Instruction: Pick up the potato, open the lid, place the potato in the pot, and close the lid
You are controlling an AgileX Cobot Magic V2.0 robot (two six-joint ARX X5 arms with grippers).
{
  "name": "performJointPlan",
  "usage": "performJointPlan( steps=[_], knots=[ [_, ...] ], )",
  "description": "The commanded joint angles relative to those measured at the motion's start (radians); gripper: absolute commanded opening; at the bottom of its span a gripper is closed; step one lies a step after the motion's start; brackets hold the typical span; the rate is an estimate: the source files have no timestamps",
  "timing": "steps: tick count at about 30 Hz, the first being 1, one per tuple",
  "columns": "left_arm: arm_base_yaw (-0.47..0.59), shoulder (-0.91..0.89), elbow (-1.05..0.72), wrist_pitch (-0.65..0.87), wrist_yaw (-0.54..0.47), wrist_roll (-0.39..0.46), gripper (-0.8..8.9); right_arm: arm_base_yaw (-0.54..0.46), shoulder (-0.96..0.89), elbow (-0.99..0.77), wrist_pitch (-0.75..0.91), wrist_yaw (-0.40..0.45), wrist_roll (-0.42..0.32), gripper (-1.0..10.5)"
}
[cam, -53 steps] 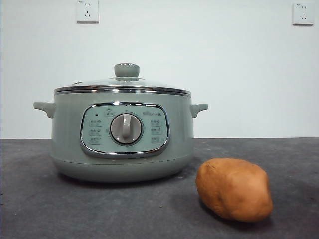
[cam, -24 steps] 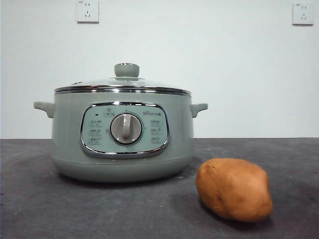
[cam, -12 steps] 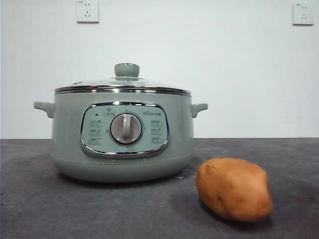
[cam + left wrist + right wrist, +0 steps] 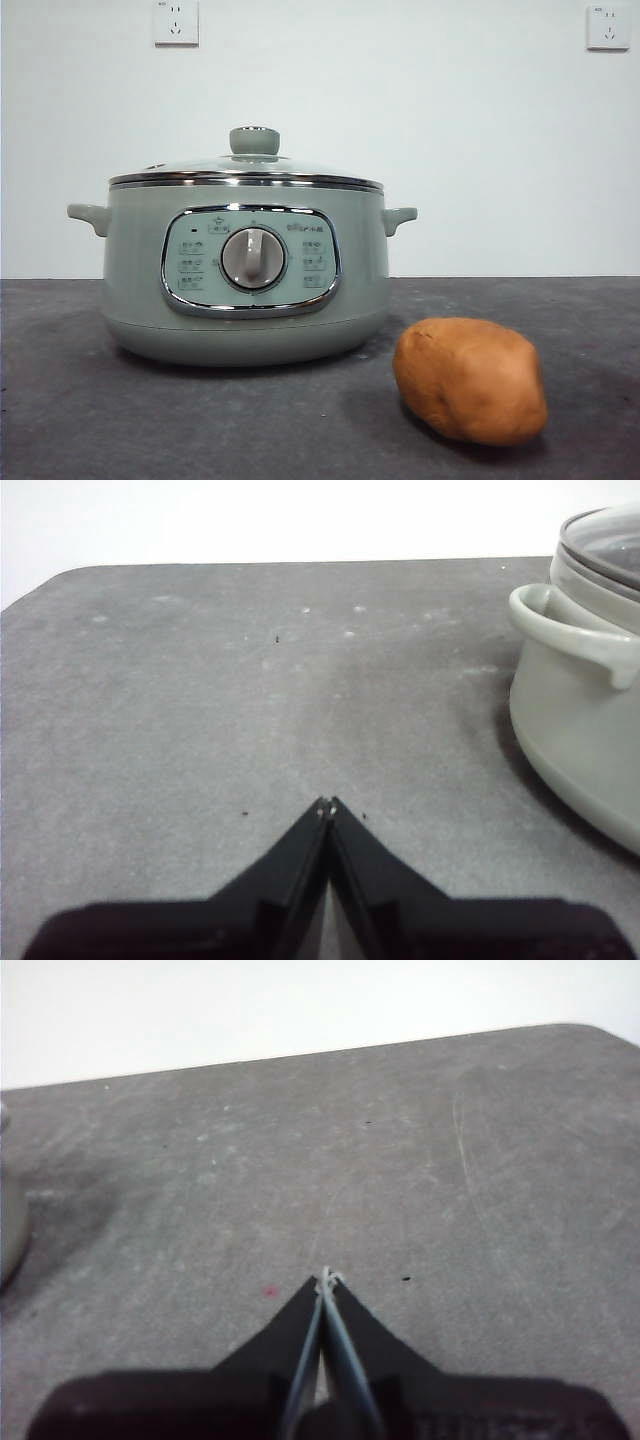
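Left gripper (image 4: pixel 326 805): jaws pressed together to a single point, nothing between them, held above bare grey table (image 4: pixel 180 710). The pot (image 4: pixel 585 680) stands off to one side of it, well apart; one side handle (image 4: pixel 570 630) and a slice of the lid (image 4: pixel 605 540) show in the left wrist view. No contact between gripper and pot.

Right gripper (image 4: pixel 326 1278): jaws likewise closed tip to tip, empty, above bare table. Only a pale sliver at the picture's edge (image 4: pixel 8 1230) shows in the right wrist view, too little of it to identify. The potato does not appear in either wrist view, so its place relative to either gripper cannot be read directly.

Front view: pot (image 4: pixel 245 275) stands upright on the table, button panel and dial (image 4: pixel 253 258) facing the camera. Lid (image 4: pixel 245 172) seated flat on the pot's rim, knob (image 4: pixel 254 140) on top. Potato (image 4: pixel 469 380) lies on the table beside the pot, nearer the camera than the pot, close to its base but not touching. Neither arm shows in this view. Two wall sockets (image 4: pixel 176 22) behind the pot.
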Motion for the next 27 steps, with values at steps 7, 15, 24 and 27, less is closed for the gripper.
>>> performJointPlan(
  steps=[7, 15, 24, 27],
  knots=[
    [0.003, 0.014, 0.076, 0.013, 0.022, -0.019, 1.47, 0.000, 0.000, 0.076, 0.005, -0.098, 0.140, 0.3],
    [0.003, 0.140, 0.222, -0.002, 0.135, -0.019, 4.24, 0.000, 0.071, 0.215, -0.043, -0.158, 0.151, 3.2],
    [0.003, 0.394, 0.389, -0.048, 0.286, -0.019, 6.01, 0.001, 0.294, 0.422, -0.155, -0.232, 0.150, 5.4],
    [0.003, 0.477, 0.448, -0.060, 0.414, -0.024, 6.25, 0.001, 0.382, 0.501, -0.245, -0.272, 0.150, 5.4]
  ],
)
